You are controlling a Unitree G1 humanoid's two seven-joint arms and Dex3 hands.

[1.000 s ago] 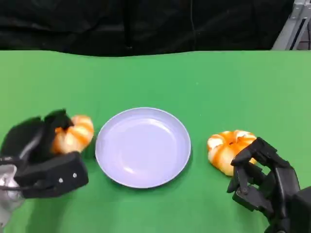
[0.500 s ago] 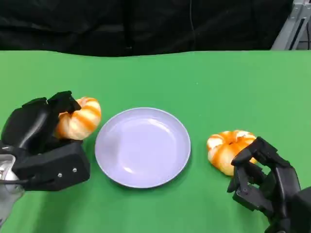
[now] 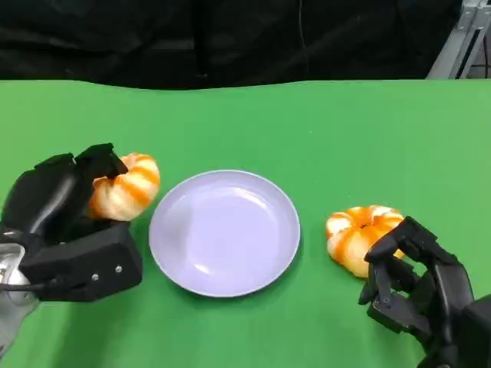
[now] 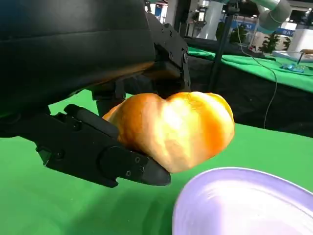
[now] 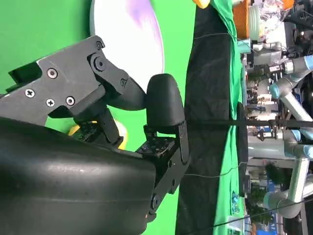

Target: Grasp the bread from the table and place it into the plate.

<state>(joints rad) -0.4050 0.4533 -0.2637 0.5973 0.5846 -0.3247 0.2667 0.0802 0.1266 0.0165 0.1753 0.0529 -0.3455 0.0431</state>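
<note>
Head view: left hand [image 3: 65,230] grasping bread [image 3: 123,188], lifted just beside plate [image 3: 225,232]. Second bread [image 3: 359,238] on surface, right hand [image 3: 418,287] touching it, grasp unclear. Bread looks light, soft; hold around sides, gently.

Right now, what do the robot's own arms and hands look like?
Each robot hand is matte black and blocky, with jointed, round-tipped fingers: left robot hand, right robot hand. Small silver screws dot the housings and links. A glossy rounded black shell sits behind the fingers. A bit of silver forearm shows at the left.
</note>
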